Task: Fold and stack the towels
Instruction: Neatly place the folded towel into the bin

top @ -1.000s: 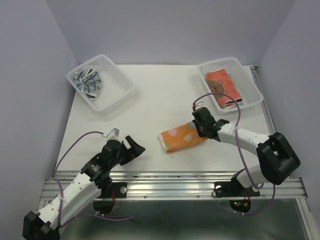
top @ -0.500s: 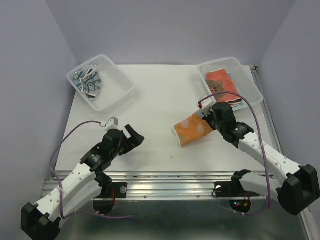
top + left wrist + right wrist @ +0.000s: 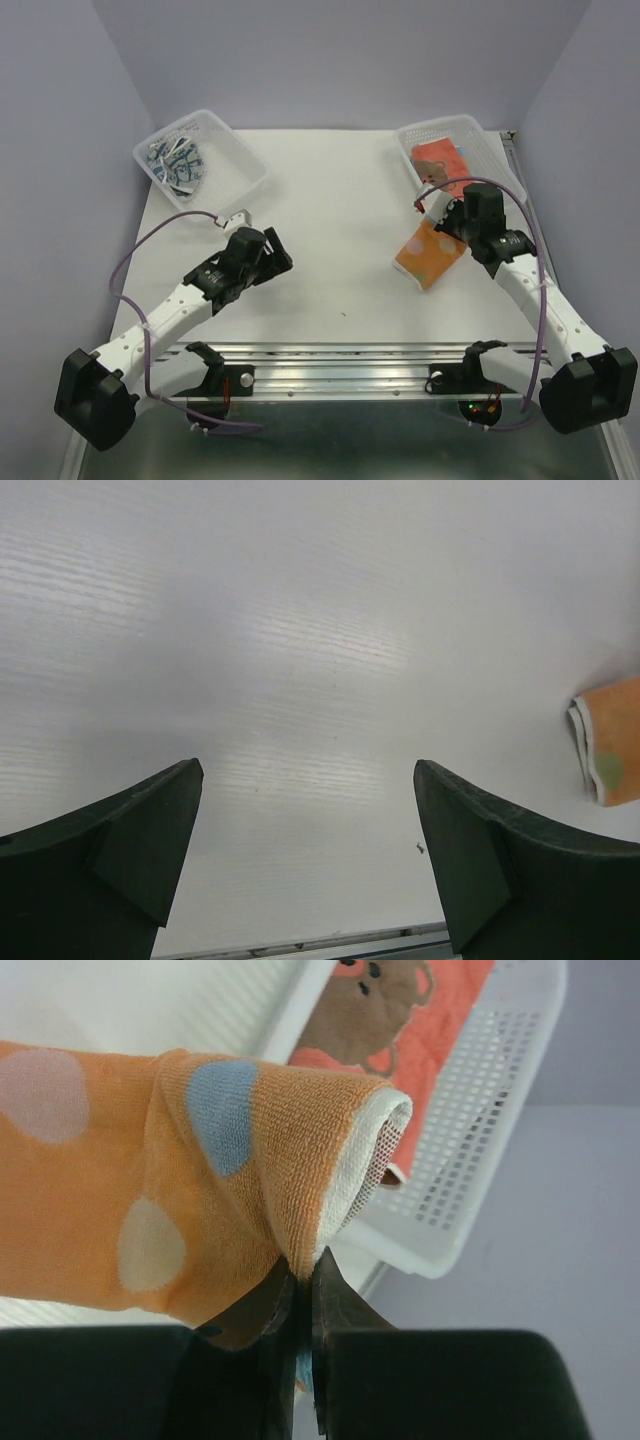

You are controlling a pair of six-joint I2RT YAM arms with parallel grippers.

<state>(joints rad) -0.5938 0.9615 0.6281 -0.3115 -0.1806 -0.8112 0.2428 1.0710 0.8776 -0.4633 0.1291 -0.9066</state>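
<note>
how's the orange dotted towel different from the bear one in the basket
The orange dotted towel carries pale and blue dots; the bear towel is redder, with a brown bear print. The orange dotted towel is pinched in the shut right gripper, outside the basket; the bear towel lies inside the right basket, with no gripper on it. Both are small folded cloths.

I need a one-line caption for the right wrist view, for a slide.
Orange dotted towel pinched in the right fingers; bear-print towel in plastic basket behind.
</note>
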